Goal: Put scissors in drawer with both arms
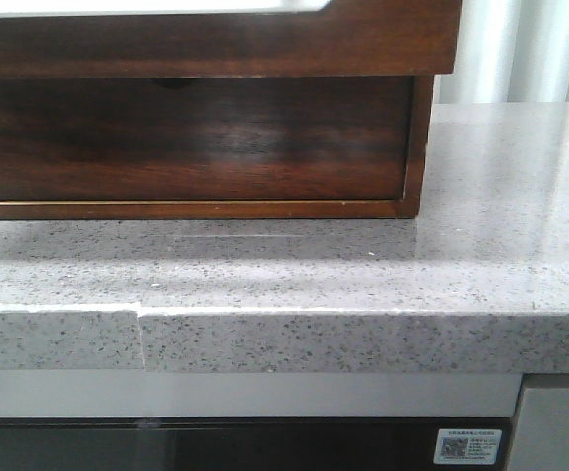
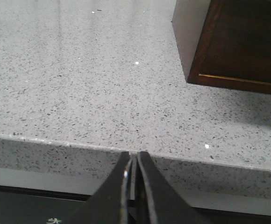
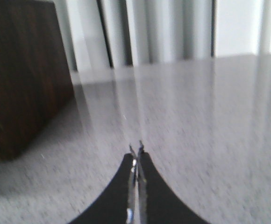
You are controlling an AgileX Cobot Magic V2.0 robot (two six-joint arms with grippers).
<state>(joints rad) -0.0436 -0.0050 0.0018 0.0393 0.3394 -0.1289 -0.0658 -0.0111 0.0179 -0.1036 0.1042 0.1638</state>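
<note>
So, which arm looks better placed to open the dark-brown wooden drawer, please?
Probably the left: the left hand, shut, points at the counter's front edge, left of the dark-brown wooden cabinet holding the drawer, while the right hand hovers beside its end.

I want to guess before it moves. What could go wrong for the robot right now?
1. No scissors show in any view, so it may struggle to find them.
2. Both the left gripper and right gripper are shut and empty; they must open first.
3. The drawer looks closed, and the wooden cabinet sits near the right gripper, so bumping seems possible.
</note>
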